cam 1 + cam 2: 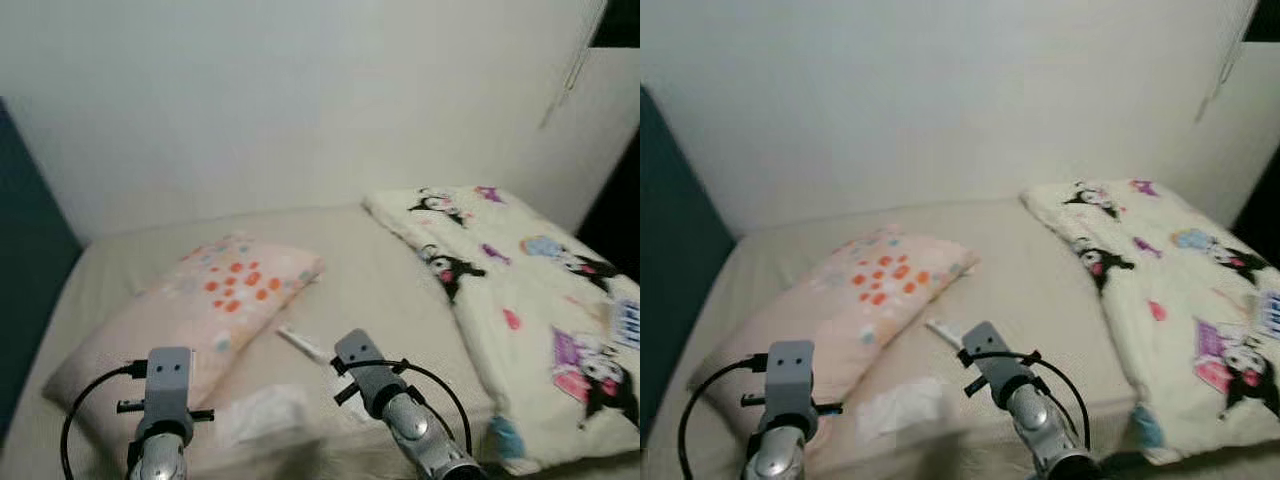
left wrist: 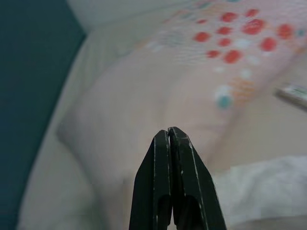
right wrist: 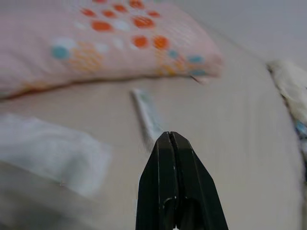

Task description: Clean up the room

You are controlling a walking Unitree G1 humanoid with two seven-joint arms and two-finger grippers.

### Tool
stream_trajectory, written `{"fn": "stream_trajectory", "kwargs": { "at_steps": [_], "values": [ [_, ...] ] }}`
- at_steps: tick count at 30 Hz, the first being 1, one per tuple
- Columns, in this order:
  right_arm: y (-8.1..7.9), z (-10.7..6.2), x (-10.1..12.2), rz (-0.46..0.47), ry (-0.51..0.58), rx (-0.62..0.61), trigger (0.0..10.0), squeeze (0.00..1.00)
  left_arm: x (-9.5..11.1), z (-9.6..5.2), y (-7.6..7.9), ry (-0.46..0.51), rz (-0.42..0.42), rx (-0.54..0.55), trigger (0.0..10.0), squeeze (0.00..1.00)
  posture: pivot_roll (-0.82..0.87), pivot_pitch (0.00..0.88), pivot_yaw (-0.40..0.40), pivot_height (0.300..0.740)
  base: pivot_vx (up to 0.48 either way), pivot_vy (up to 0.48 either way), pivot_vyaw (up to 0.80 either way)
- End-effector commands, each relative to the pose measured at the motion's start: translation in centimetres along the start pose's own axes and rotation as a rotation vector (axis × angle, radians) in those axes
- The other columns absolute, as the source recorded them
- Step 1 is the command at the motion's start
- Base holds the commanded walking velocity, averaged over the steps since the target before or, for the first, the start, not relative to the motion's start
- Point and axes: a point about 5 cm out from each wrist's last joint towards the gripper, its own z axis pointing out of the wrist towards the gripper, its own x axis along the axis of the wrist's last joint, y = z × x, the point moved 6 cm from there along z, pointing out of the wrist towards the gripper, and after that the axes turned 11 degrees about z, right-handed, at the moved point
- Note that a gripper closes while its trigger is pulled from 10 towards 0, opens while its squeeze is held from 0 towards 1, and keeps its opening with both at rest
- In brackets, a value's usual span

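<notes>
Both jaws are pinched closed and empty, right gripper (image 3: pixel 171 136) hovering near the little tube (image 3: pixel 146 114). Open up first, then straddle it lengthwise off the bed (image 1: pixel 390 270), imo.

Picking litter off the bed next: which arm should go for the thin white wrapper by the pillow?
Right, probably. The right gripper, shut, points almost straight at the thin white wrapper; the left gripper faces the pink dotted pillow.
</notes>
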Motion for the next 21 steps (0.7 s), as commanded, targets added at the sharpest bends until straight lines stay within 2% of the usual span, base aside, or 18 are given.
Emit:
{"fn": "stream_trajectory", "kwargs": {
  "at_steps": [1,14,17,21],
  "values": [
    [0.0,0.1,0.3,0.012,0.011,-0.005,10.0,0.00,-0.1,0.0,-0.3,-0.011,0.007,0.012,10.0,0.00,0.01,0.000,-0.029,0.740,0.000,-0.480,0.00],
    [0.1,0.1,0.3,0.015,0.010,-0.007,10.0,0.00,0.1,-0.3,-0.1,-0.002,0.004,0.016,10.0,0.00,0.01,0.000,-0.029,0.740,0.000,-0.480,0.00],
    [0.1,0.1,0.3,0.016,0.010,-0.008,10.0,0.00,0.1,-0.3,0.3,-0.002,0.008,0.003,10.0,0.00,0.01,0.000,-0.026,0.740,0.000,0.000,0.00],
    [0.1,0.1,0.3,0.017,0.009,-0.011,10.0,0.00,0.1,-0.4,0.7,-0.003,0.023,-0.011,10.0,0.00,0.01,0.000,-0.025,0.740,0.000,-0.480,0.00]
  ]
}}
